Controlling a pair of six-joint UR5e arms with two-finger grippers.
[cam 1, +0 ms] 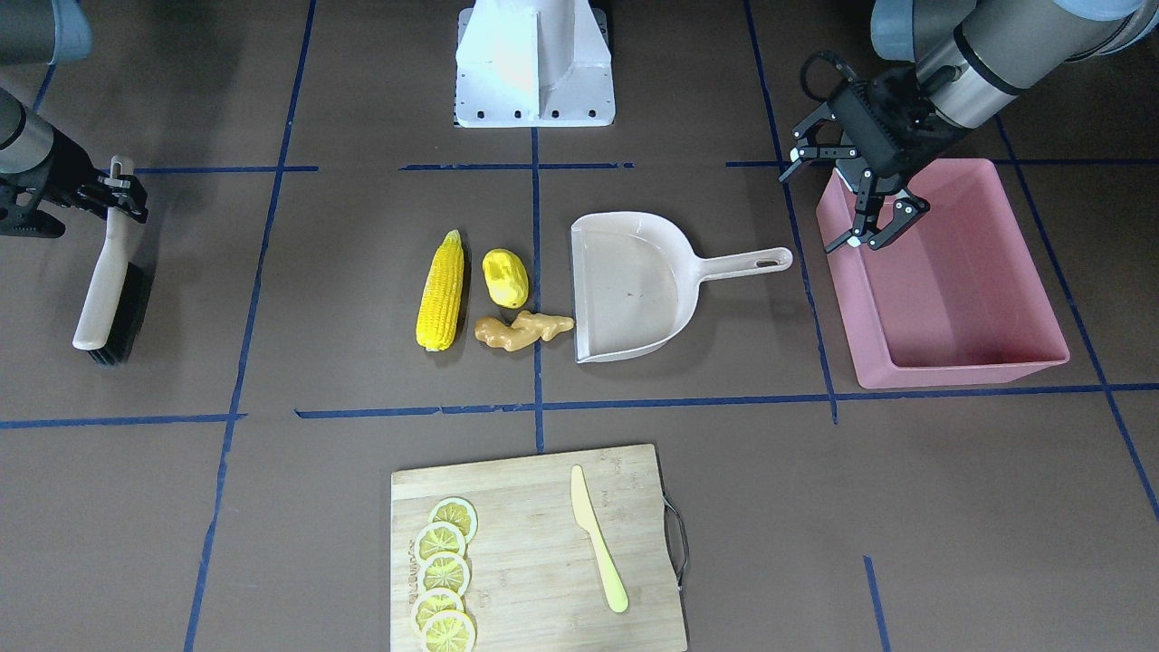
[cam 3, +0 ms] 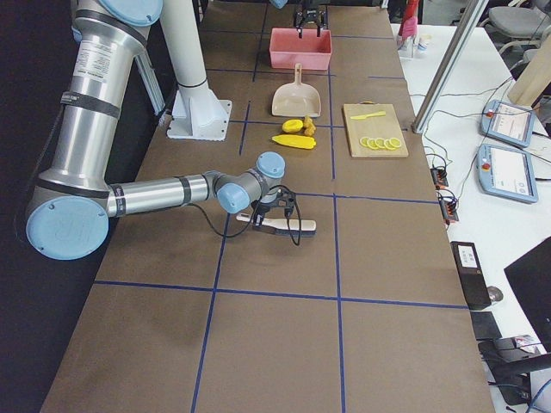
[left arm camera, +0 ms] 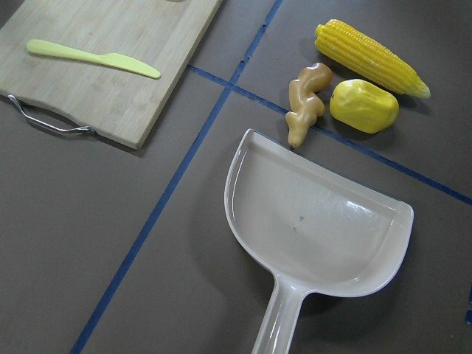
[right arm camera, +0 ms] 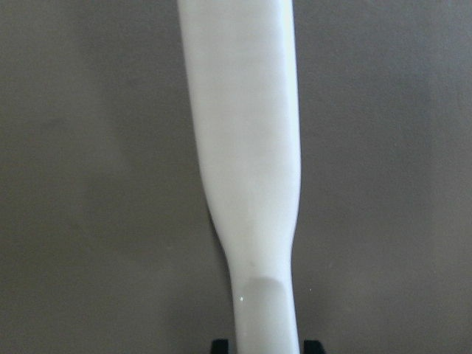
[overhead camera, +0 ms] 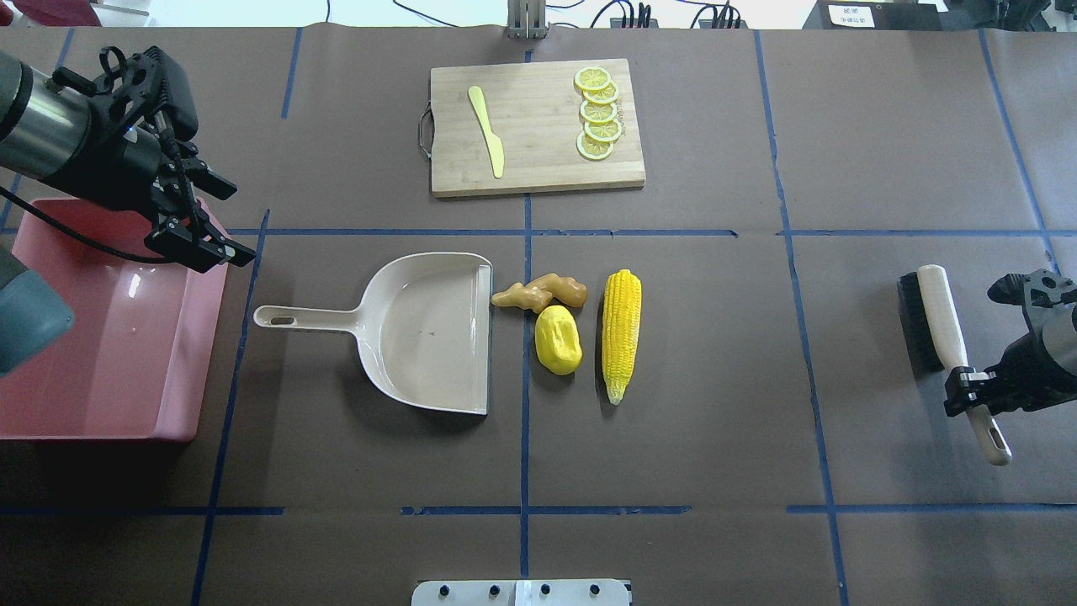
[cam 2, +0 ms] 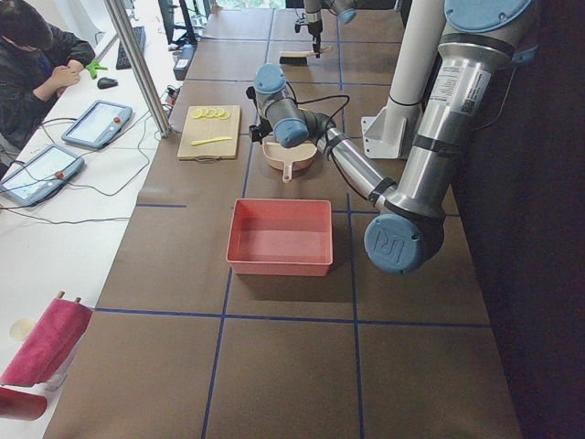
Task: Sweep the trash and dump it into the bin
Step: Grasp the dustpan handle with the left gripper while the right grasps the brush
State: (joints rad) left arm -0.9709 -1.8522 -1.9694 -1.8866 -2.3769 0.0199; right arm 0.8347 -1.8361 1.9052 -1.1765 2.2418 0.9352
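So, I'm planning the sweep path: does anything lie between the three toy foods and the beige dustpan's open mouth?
Nothing visible does. The knobbly tan ginger root lies at the mouth of the beige plastic dustpan; the lumpy yellow oval fruit and long yellow corn cob lie just beyond.

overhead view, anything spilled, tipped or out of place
Nothing stands out. The corn cob, fruit and ginger root lie at the open edge of the dustpan, the bin sits upright and empty, and the right gripper is closing on the brush.

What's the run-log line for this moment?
right gripper: closing on brush | left gripper: open over bin edge | corn cob, fruit, ginger root: beside dustpan, unswept | bin: empty
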